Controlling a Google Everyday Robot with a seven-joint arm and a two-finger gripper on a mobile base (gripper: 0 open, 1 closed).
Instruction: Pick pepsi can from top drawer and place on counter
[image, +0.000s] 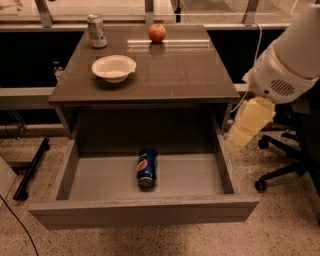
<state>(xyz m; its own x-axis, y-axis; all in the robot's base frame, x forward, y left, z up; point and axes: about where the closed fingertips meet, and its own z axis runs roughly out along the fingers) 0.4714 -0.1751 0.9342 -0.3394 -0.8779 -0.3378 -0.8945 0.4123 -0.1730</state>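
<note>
The pepsi can (147, 167), dark blue with a round logo, lies on its side on the flat grey bottom of the open top drawer (95, 180), about the middle. The counter (175, 75) is the glossy grey-brown tabletop above it. My gripper (246, 129) shows as a pale cream part hanging from the white arm (290, 60) at the right. It is in the air beside the drawer's right wall, below the counter's right edge, well apart from the can.
On the counter stand a white bowl (114, 67) at the left, a pale silver-green can (96, 31) at the back left and a red apple (157, 33) at the back. An office chair base (280, 170) stands on the floor at the right.
</note>
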